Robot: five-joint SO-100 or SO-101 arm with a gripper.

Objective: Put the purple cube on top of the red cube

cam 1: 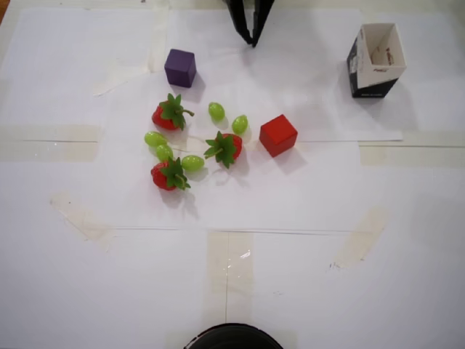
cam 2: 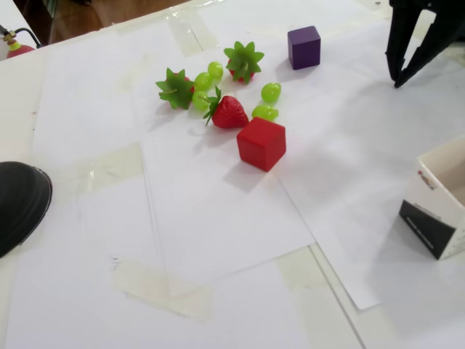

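Gripper [cam 1: 253, 42] cut off at top edge of overhead view, only black fingertips show; in fixed view [cam 2: 397, 81] the two fingers are closed, tips touching, holding nothing. Arm itself out of frame. Dark round object [cam 1: 232, 337] at bottom edge of overhead is half cropped, can't ID it. Open carton [cam 1: 374, 59] has small print inside one wall, too blurry to read, maybe a logo. Count: 3 strawberries [cam 1: 169, 114], 5 green grapes [cam 1: 216, 111], 1 purple cube [cam 1: 179, 67], 1 red cube [cam 1: 277, 135]. Purple cube sits on paper up-left of the fruit, well apart from red cube, which is just right of the fruit in overhead.
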